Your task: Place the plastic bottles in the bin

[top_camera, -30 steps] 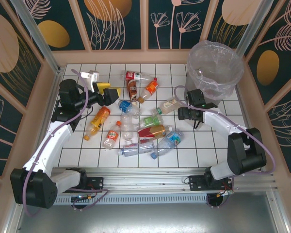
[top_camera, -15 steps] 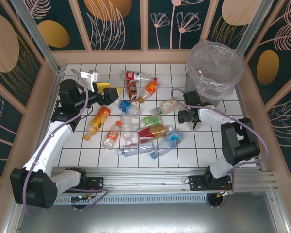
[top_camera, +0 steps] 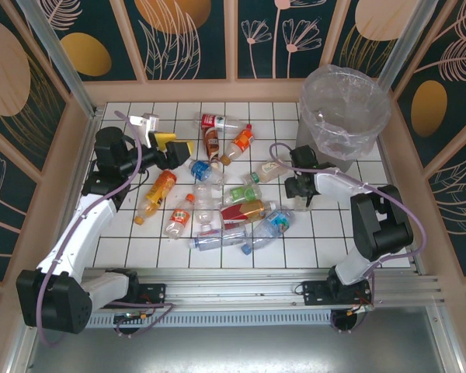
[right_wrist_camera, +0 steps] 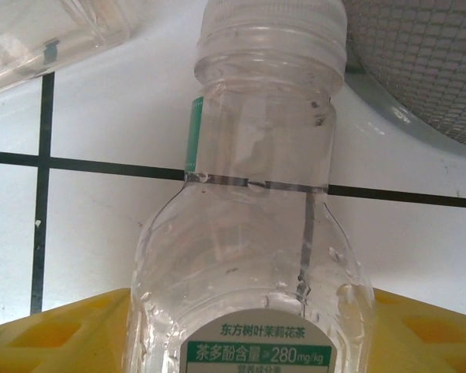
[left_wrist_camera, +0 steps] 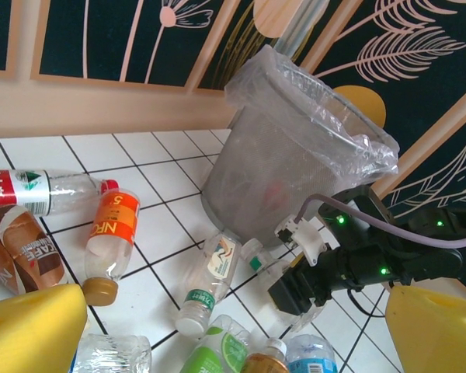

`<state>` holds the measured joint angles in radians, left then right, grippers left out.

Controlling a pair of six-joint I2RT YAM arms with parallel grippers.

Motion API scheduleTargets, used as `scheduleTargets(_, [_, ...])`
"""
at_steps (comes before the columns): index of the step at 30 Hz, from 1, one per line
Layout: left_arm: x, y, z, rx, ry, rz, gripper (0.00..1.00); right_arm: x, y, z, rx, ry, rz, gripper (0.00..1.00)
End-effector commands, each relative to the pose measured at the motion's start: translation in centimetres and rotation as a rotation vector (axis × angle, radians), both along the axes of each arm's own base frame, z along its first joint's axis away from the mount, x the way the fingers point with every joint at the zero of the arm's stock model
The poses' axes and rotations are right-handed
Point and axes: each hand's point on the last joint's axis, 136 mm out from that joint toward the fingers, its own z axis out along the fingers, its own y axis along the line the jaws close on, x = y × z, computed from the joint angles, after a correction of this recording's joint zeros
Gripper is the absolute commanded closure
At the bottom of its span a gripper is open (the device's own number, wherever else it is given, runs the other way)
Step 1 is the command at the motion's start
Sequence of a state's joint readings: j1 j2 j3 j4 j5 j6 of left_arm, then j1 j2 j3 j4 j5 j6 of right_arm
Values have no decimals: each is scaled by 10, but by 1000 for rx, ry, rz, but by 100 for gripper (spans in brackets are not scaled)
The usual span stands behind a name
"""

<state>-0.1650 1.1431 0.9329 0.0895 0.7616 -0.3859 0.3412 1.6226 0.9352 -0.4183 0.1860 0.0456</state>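
Several plastic bottles [top_camera: 233, 198] lie scattered over the middle of the white tiled table. Among them are a red-labelled one [top_camera: 217, 121] and an orange-labelled one [left_wrist_camera: 113, 229]. The bin [top_camera: 348, 144], grey mesh lined with a clear bag, stands at the back right, its wall [left_wrist_camera: 256, 179] also in the left wrist view. My right gripper [right_wrist_camera: 252, 311] is down beside the bin's base. Its yellow fingers [right_wrist_camera: 54, 334] press both sides of a clear, white-capped bottle [right_wrist_camera: 256, 249] that lies on the tiles. My left gripper [top_camera: 177, 144] hangs open over the table's left part, holding nothing.
Wooden walls with dark flower panels enclose the table on three sides. A beige-labelled bottle [left_wrist_camera: 213, 272] lies just left of the right gripper [left_wrist_camera: 326, 284]. Bare tiles [top_camera: 349, 233] stretch in front of the right arm.
The right gripper has swung a little toward the near side and narrowed its jaws onto the clear bottle by the bin. The left arm has not moved.
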Motion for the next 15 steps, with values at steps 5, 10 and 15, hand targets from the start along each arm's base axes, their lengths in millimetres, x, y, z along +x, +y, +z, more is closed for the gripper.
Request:
scheduleTargets(5, [-12, -10, 1, -10, -16, -75, 1, 4, 3, 3, -20, 5, 18, 49])
scheduleTargets(10, [-13, -10, 1, -10, -19, -75, 1, 7, 9, 23, -58, -56, 42, 49])
scheduleTargets(15, [-17, -14, 3, -20, -25, -108, 1, 17, 33, 67, -44, -173, 115, 48])
